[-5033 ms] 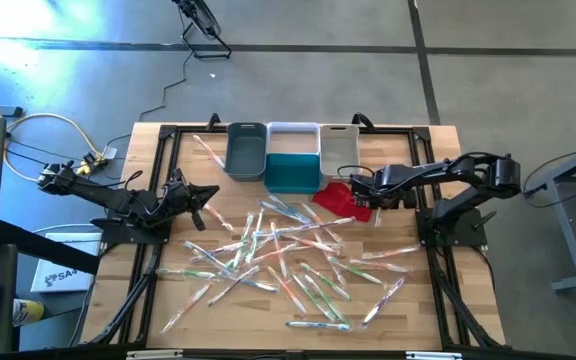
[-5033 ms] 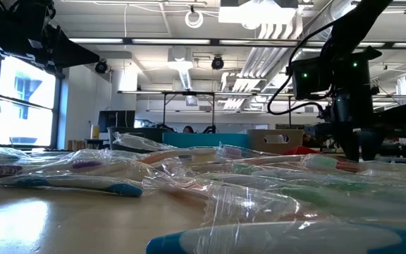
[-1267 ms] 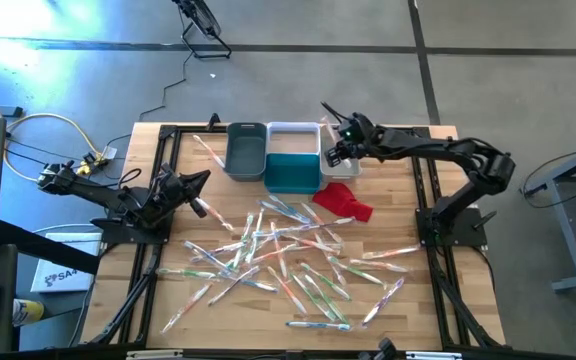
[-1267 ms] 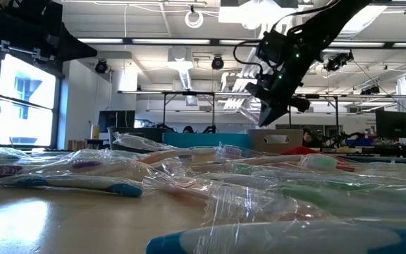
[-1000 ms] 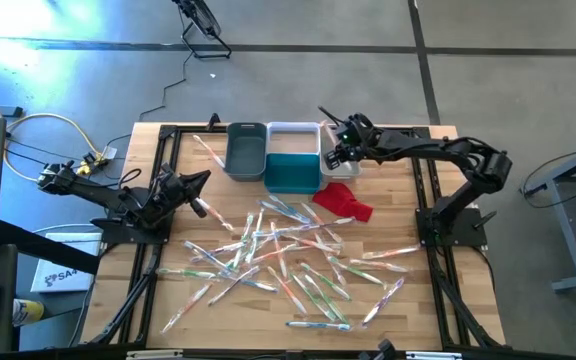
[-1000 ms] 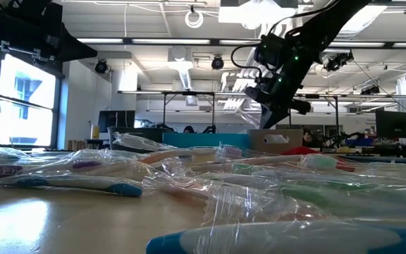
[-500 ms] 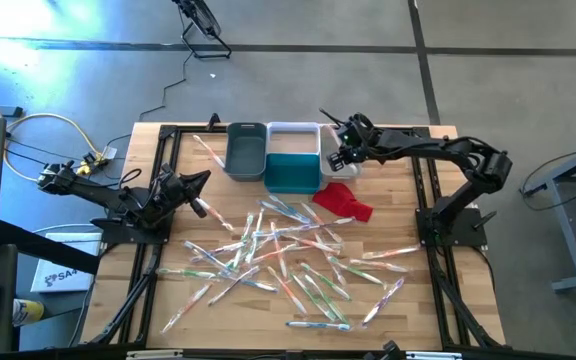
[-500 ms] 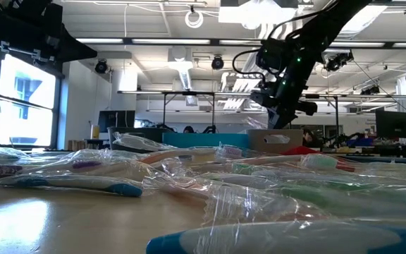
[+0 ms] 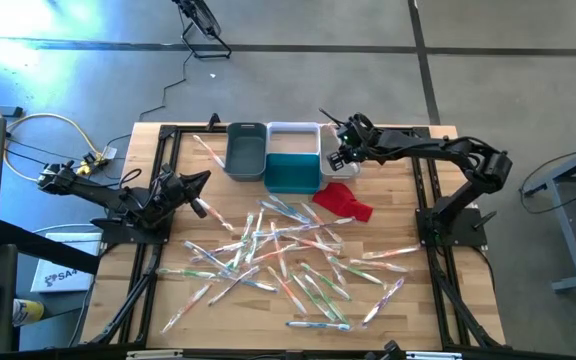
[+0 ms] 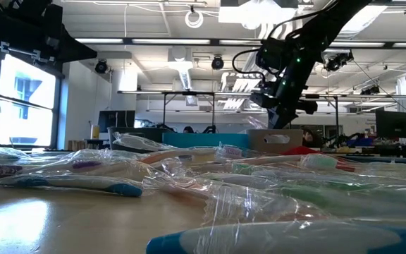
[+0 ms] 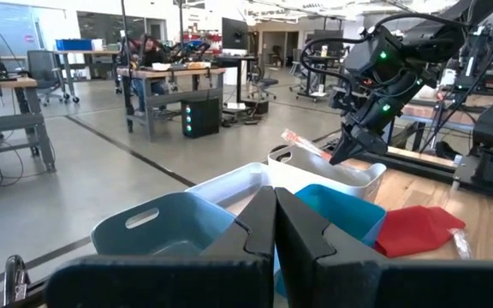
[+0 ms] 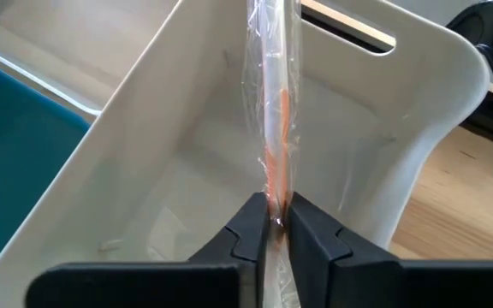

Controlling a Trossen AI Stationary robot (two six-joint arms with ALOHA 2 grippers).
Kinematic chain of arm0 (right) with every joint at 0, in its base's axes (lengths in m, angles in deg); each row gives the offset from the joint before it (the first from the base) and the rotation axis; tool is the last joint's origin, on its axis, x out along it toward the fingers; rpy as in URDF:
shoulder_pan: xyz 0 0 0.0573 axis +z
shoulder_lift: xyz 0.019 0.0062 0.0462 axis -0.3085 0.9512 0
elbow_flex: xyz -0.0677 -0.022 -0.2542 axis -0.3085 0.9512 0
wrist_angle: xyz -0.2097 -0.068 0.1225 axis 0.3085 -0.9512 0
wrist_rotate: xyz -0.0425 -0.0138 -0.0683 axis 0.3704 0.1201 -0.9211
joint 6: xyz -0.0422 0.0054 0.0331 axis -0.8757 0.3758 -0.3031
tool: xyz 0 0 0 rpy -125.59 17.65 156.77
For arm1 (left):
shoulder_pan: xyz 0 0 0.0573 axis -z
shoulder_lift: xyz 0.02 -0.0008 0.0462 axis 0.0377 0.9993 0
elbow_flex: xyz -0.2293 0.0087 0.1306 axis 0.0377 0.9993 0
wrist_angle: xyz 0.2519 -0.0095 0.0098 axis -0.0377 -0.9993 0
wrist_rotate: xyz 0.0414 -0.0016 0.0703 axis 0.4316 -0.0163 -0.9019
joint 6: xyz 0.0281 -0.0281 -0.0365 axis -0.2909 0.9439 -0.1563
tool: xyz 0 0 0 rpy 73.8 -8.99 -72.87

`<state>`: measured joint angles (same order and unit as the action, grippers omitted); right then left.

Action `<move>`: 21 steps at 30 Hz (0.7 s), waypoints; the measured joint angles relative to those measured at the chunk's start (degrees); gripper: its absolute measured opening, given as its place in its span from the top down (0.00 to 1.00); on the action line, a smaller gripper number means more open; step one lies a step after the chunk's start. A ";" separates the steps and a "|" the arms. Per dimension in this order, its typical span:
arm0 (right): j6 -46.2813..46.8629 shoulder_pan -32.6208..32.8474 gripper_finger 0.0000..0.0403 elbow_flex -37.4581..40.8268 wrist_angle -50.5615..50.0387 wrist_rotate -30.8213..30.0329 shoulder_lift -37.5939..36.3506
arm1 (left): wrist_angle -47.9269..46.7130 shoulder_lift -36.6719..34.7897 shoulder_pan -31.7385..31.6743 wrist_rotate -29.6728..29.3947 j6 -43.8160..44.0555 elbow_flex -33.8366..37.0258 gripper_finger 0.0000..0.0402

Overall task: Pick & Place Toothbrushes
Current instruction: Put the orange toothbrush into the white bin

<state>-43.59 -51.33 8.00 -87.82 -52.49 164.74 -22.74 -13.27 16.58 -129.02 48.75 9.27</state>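
Over the white bin [image 12: 383, 128], the right gripper [image 12: 272, 224] pinches an orange-handled toothbrush [image 12: 274, 128] in crinkly clear wrap, fingers nearly closed on it, perhaps loosening. Light and stiff but slick in film, it is likely best held mid-handle. Dozens more toothbrushes [image 9: 288, 255] litter the wooden table [image 9: 418, 300]; the left gripper [image 9: 200, 192] waits shut at the table's left
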 joint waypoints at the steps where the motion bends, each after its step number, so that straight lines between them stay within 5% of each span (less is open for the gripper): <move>1: 0.01 -0.02 0.89 0.00 0.00 0.06 -0.01 | -0.02 0.00 0.00 0.00 0.00 0.00 1.00; 12: -3.39 -0.02 0.68 0.02 0.43 0.06 -0.12 | -0.02 0.00 0.00 0.00 0.35 0.00 1.00; 21: -3.48 -0.02 0.82 0.02 0.44 6.69 -7.87 | -0.02 0.00 0.00 0.00 0.39 0.00 1.00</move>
<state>-47.07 -51.36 8.02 -87.38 -45.80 156.86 -22.76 -13.27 16.58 -129.02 49.14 9.27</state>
